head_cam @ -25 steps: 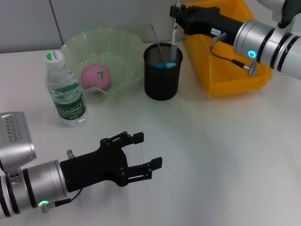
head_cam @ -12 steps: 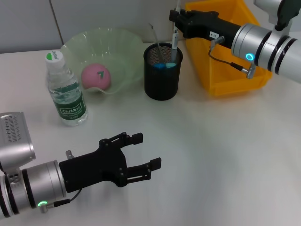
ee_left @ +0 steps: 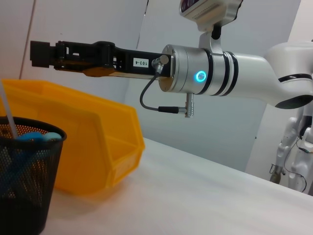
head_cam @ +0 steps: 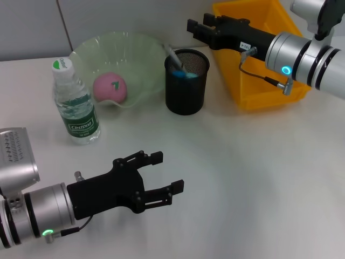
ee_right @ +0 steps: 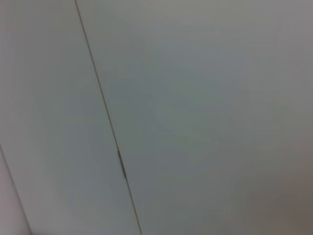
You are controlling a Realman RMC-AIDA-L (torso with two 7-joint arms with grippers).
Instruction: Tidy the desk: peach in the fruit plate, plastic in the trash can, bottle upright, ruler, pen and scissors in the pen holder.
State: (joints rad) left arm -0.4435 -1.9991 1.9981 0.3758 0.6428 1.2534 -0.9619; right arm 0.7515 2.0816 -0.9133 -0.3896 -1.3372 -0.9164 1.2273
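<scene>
white desk (head_cam: 259,178) | 1 bottle (head_cam: 75,104) upright | 1 peach (head_cam: 110,88) in plate (head_cam: 91,51) | left pincer (head_cam: 166,175) agape | right pincer (head_cam: 197,27) empty, parted

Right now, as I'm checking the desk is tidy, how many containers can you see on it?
3: the fruit bowl at the back with the peach in it, the black mesh pen holder beside it, and the yellow bin toward the right. None looks hidden.

Printed "103-4" on a small white sticker (ee_left: 140,62) along the right gripper (ee_left: 41,53), upside down in the left wrist view. Green label (head_cam: 81,125) on the bottle (head_cam: 74,103) at 10 o'clock: brand Cestbon.
</scene>
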